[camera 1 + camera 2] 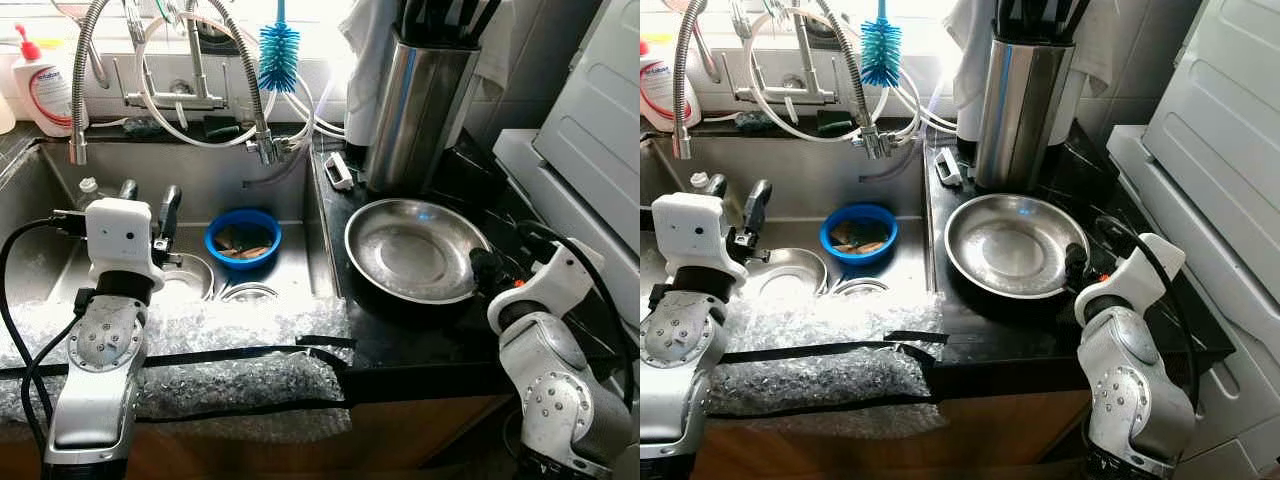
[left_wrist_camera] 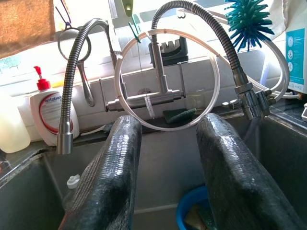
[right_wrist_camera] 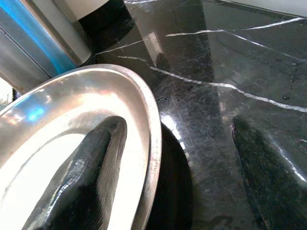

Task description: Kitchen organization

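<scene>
On the black worktop [image 1: 420, 330] right of the sink [image 1: 190, 170]: steel plate [image 1: 415, 250]. Right gripper [image 3: 163, 177] fingers spread, straddling its near rim, one over the dish, one outside, likely to pinch it. Left gripper [image 2: 165, 177] spread, empty, over the sink.

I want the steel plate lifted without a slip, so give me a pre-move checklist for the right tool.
1. Right tool open: ok, fingers spread wide.
2. Fingers straddle the rim of the steel plate: ok, one finger over the inside, the other outside.
3. Fingers closed on the rim: not ok, not yet clamped.
4. Plate empty: ok, nothing lies in it.
5. Room around: not ok, the steel utensil holder stands close behind the plate.
6. Left tool out of the way: ok, open over the sink.
</scene>
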`<state>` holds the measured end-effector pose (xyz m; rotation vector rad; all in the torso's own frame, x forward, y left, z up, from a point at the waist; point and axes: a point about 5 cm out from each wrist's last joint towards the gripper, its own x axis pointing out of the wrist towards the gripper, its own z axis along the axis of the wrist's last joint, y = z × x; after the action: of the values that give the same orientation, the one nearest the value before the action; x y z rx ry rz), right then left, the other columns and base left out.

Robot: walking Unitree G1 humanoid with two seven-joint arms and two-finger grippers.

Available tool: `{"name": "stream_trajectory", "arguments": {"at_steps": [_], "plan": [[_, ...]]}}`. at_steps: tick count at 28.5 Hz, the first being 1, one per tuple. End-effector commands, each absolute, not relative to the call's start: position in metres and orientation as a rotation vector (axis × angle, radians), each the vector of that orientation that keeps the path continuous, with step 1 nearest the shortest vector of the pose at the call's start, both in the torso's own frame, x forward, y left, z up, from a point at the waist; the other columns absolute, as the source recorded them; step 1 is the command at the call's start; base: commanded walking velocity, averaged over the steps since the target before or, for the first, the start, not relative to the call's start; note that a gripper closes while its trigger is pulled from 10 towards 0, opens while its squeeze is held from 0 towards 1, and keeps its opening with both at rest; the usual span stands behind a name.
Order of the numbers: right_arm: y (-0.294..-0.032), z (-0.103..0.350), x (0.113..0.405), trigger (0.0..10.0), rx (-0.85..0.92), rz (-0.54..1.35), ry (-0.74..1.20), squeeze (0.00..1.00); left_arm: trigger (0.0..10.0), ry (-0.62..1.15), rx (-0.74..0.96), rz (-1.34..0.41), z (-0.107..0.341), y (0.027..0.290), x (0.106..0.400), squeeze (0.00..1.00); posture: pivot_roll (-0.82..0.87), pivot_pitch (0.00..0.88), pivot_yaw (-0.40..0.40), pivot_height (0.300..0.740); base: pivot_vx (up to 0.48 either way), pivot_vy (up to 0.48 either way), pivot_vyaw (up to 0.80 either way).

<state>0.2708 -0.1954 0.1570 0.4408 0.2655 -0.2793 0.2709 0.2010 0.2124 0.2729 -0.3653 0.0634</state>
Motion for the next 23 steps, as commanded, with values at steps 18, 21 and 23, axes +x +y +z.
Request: {"name": "stream_trajectory", "arguments": {"at_steps": [18, 21, 23], "plan": [[-0.186, 0.16, 0.277, 0.0, 0.41, -0.188, 0.279, 0.0, 10.0, -0.39, 0.298, 0.035, 0.216, 0.194, 0.273, 0.0, -0.05, 0.0, -0.075, 0.727, 0.0, 0.0, 0.0], [-0.185, 0.16, 0.278, 0.0, 0.409, -0.181, 0.282, 0.0, 10.0, -0.391, 0.302, 0.03, 0.216, 0.193, 0.274, 0.0, -0.05, 0.0, -0.075, 0.727, 0.0, 0.0, 0.0], [-0.184, 0.16, 0.278, 0.0, 0.41, -0.18, 0.284, 0.0, 10.0, -0.392, 0.305, 0.028, 0.216, 0.193, 0.274, 0.0, -0.05, 0.0, -0.075, 0.727, 0.0, 0.0, 0.0]]}}
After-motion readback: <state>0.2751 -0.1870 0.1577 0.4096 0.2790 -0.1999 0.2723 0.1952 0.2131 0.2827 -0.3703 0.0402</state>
